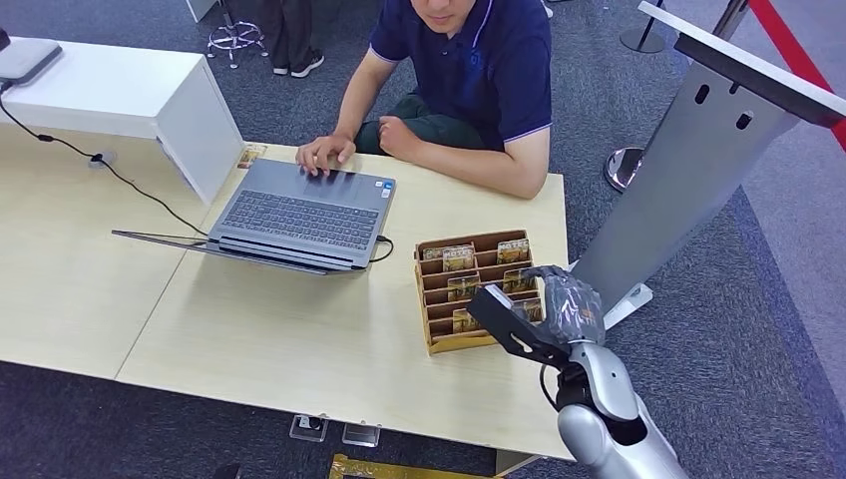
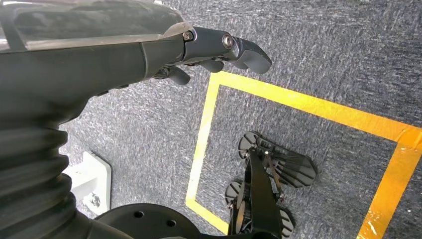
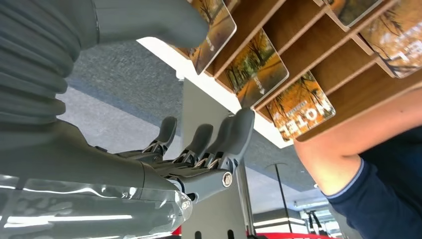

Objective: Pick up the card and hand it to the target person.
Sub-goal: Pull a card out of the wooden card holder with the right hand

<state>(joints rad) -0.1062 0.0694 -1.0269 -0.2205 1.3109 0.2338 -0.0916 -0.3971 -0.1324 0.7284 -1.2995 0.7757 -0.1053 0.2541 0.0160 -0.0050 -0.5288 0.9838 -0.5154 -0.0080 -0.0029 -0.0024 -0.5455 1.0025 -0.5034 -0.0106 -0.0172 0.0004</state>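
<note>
A wooden card holder [image 1: 432, 299] stands on the table's right end, with printed cards [image 1: 458, 257] upright in its tiered slots. My right hand [image 1: 559, 304] hovers over the holder's right side. In the right wrist view its thumb [image 3: 149, 22] lies by the front card [image 3: 216, 35], while the fingers [image 3: 219, 147] stretch out apart from the rack and hold nothing. More cards [image 3: 303, 104] stand in the slots of the holder [image 3: 318, 47]. The person [image 1: 469, 70] sits across the table, one hand on the laptop. My left hand [image 2: 199, 47] hangs over the carpet, holding nothing.
An open laptop [image 1: 299, 215] lies mid-table with a cable beside it, and a white box [image 1: 130, 95] stands at the back left. A grey slanted stand [image 1: 698, 150] rises just right of the table. Yellow floor tape [image 2: 308, 107] marks the carpet.
</note>
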